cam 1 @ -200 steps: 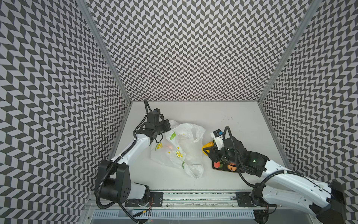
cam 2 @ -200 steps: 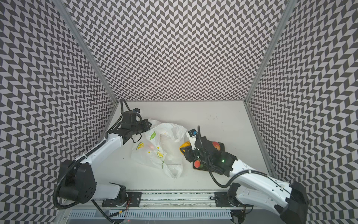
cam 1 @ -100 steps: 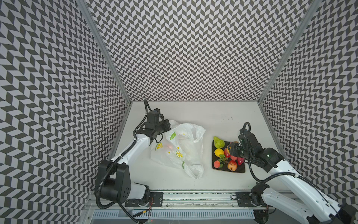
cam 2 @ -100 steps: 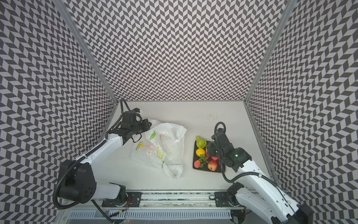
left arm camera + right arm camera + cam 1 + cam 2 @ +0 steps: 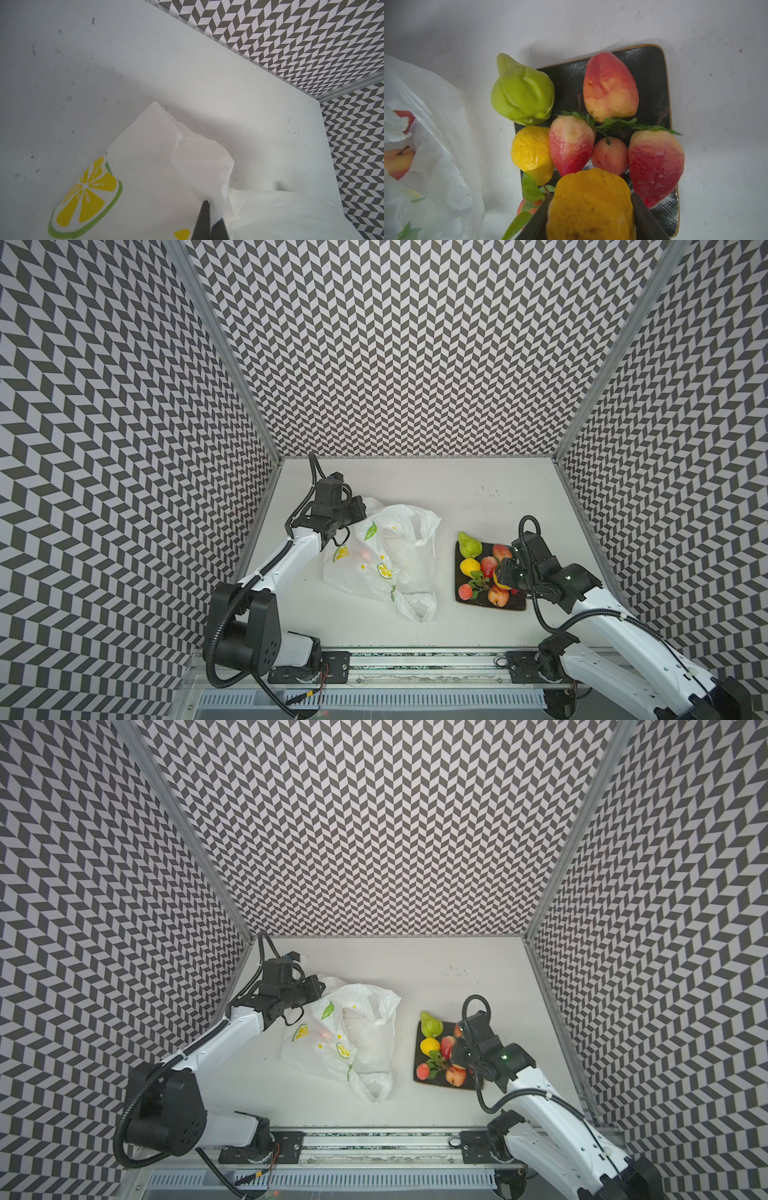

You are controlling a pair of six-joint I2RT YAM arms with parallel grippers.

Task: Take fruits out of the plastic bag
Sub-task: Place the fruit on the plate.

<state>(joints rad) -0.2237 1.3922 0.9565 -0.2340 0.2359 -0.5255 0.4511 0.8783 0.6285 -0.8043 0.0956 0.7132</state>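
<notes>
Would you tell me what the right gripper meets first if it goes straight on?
Probably the small peach on the dark plate, just ahead of the held yellow-orange pear; depth unclear.

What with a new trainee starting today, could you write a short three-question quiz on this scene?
1. True or false: the left gripper has its fingers shut on the plastic bag.
2. What does the right gripper hold over the dark square plate? A) the plastic bag B) a yellow-orange fruit C) nothing
3. Name one fruit visible inside the bag.
Key: 1 true; 2 B; 3 a red-yellow apple with a stem.
</notes>
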